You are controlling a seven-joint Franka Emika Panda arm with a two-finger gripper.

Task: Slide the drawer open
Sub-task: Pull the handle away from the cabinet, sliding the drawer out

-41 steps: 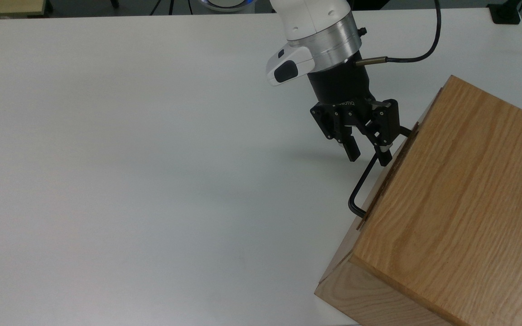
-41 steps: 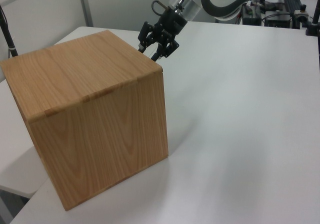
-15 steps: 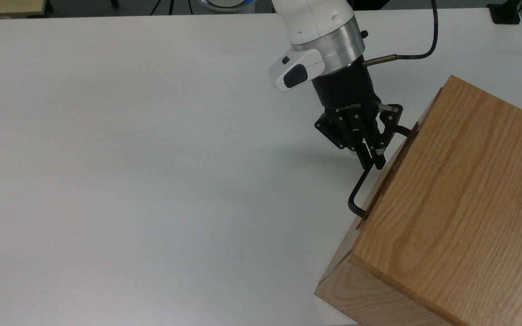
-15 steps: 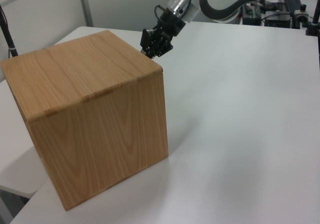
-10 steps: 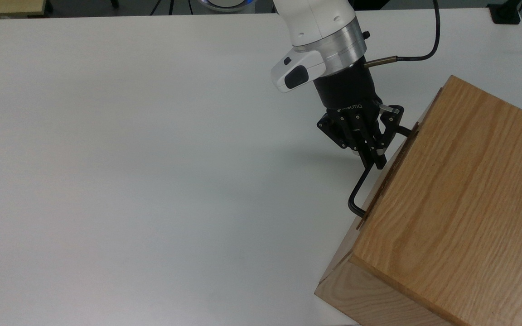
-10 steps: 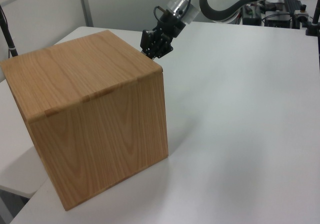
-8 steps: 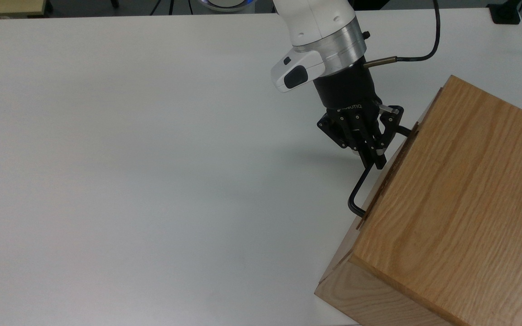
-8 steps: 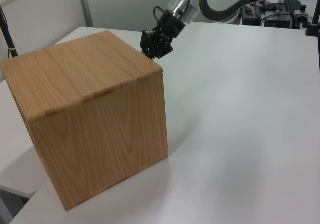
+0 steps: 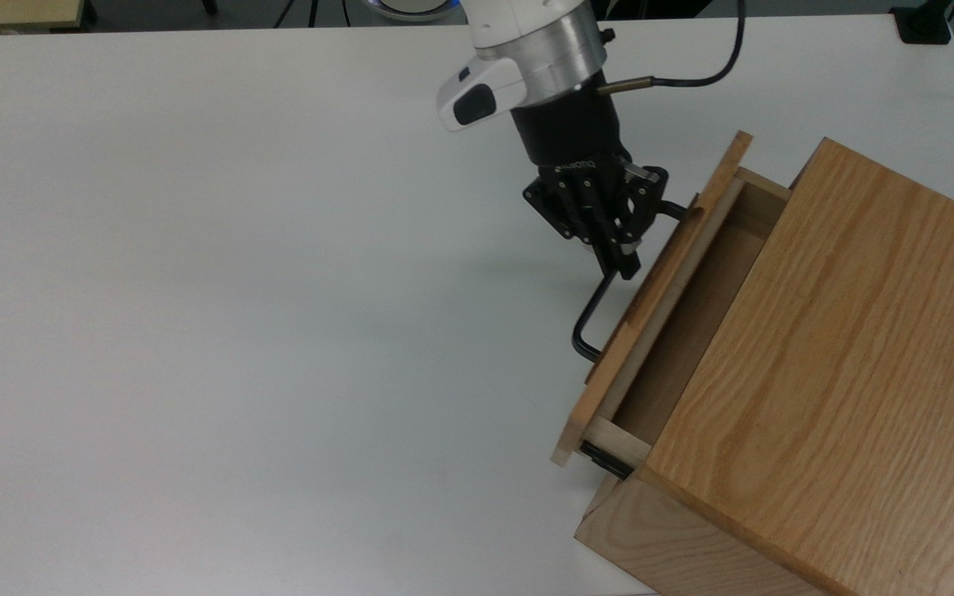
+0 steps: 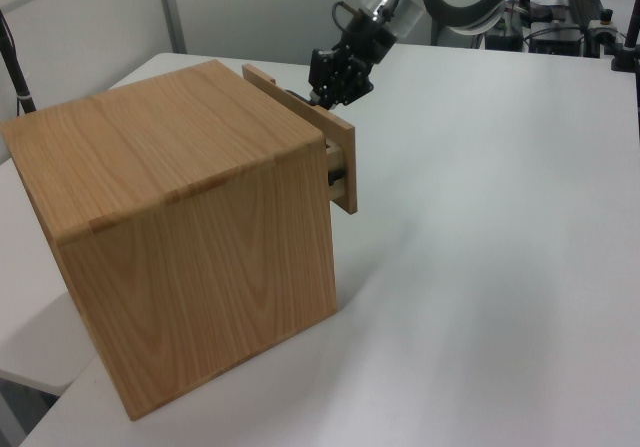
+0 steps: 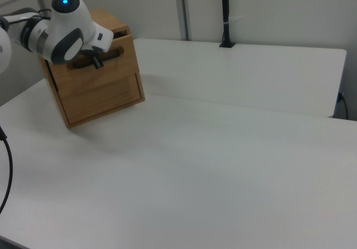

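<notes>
The light oak drawer (image 9: 651, 298) stands partly slid out of the oak casing (image 9: 841, 372), and its bare inside and a black side rail show. My gripper (image 9: 622, 265) is shut on the thin black U-shaped handle (image 9: 586, 319), near the handle's middle in the top view. In the left view the drawer's front panel (image 10: 345, 172) juts out past the casing (image 10: 180, 217), with the gripper (image 10: 325, 97) just beyond it. In the right view the gripper (image 11: 99, 63) sits at the front of the box (image 11: 100, 96), and the arm hides part of it.
The casing stands at a corner of the white table (image 9: 237, 290), close to the table's edge at the top view's lower right. A black cable (image 9: 692, 79) runs from my wrist. A black post (image 11: 225, 15) stands at the table's far edge.
The gripper closed on the handle, then moved toward the top view's upper left, drawing the drawer out of the casing. The casing stayed put.
</notes>
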